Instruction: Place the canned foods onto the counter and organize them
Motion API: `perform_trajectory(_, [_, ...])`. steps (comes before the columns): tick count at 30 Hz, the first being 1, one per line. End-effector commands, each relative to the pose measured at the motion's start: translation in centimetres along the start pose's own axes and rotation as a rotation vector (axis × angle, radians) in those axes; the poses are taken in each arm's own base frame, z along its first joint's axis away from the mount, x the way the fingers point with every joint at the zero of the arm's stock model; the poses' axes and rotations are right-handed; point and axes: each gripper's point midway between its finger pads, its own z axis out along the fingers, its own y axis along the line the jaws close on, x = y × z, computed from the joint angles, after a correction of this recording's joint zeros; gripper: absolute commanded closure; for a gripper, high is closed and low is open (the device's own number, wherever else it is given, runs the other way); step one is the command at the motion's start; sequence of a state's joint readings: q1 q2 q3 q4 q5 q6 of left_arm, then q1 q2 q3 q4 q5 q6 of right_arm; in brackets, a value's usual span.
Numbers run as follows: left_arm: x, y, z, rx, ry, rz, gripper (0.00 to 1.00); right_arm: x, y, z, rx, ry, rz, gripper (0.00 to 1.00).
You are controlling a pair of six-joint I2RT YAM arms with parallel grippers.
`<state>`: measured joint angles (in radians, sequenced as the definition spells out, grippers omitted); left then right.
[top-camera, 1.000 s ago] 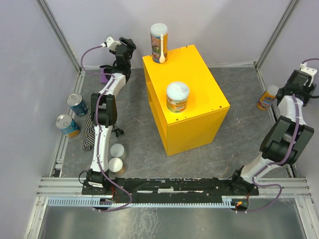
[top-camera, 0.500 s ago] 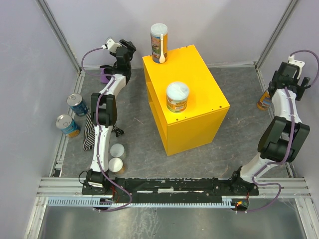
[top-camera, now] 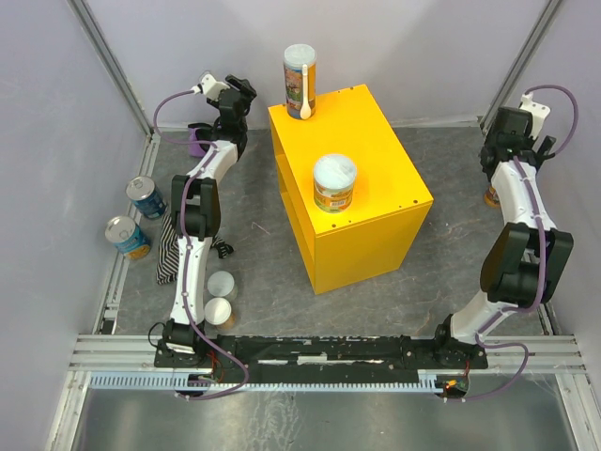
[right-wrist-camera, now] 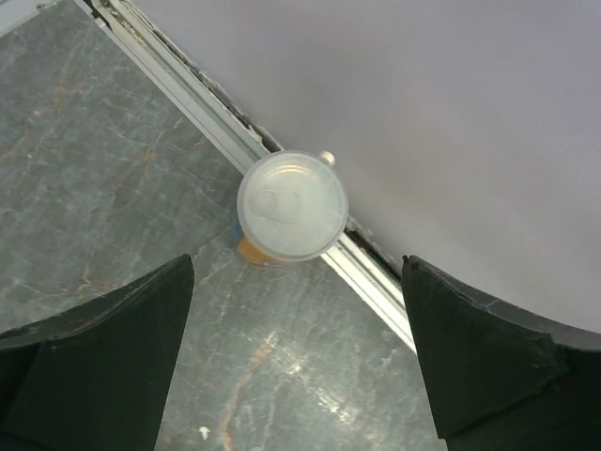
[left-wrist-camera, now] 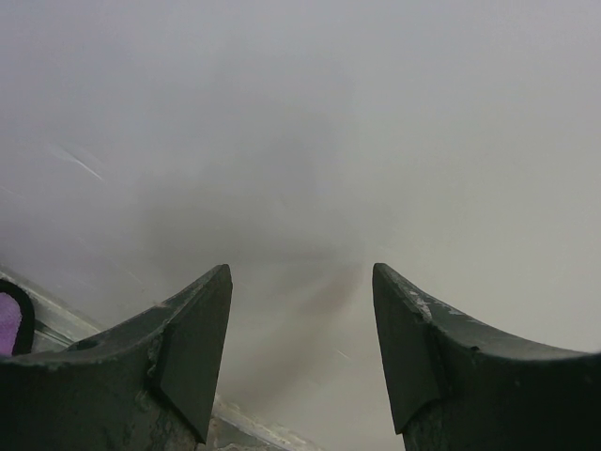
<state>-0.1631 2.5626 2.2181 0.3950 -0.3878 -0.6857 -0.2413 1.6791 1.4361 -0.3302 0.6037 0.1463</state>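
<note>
The yellow counter [top-camera: 376,160] stands mid-table. A tall colourful tube [top-camera: 300,80] stands on its back left corner and a pale-lidded tub [top-camera: 334,183] on its top. Two blue tins [top-camera: 146,197] [top-camera: 127,237] stand at the left edge. Two pale-lidded tubs [top-camera: 222,285] stand by the left arm. My right gripper [right-wrist-camera: 297,261] is open and empty above an orange white-lidded can [right-wrist-camera: 292,207] at the right wall; in the top view this can [top-camera: 489,195] is mostly hidden by the arm. My left gripper [left-wrist-camera: 300,268] is open and empty, facing the back wall.
A purple object [top-camera: 195,141] lies at the back left, below my left gripper [top-camera: 239,92]. A striped black-and-white cloth [top-camera: 167,246] lies beside the tins. A metal rail [right-wrist-camera: 376,282] runs along the wall next to the orange can.
My right arm has swung left and toward the back, and its gripper now hangs over the orange can, covering most of it in the top view. The left arm has not moved.
</note>
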Motion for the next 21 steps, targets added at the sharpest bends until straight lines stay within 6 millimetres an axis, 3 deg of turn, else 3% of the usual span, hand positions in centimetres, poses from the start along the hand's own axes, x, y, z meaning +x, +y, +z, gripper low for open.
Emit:
perform_trajectory(1, [-4.9,-2.7,-0.3,0.041,-0.090,0.014,0.32,-0.9,1.0,0.7,0.027,-0.020,0.178,0.01])
perform_trajectory(7, [-4.3,-2.5,-0.2,0.047,-0.079,0.024,0.32,0.7,1.8,2.3,0.132,-0.028,0.279,0.01])
perform_trajectory(11, [-4.2,-2.4,0.0,0.049,-0.080,0.028,0.31,1.0,2.9,2.4,0.175,-0.056,0.282,0.01])
perform_trajectory(17, [-4.2,-2.4,0.3,0.056,-0.083,0.033,0.31,0.7,2.7,2.2,0.323,-0.053,0.299,0.01])
perform_trajectory(21, [-3.6,-2.4,0.6,0.063,-0.078,0.029,0.31,1.0,4.2,2.7,0.376,-0.077,0.306,0.01])
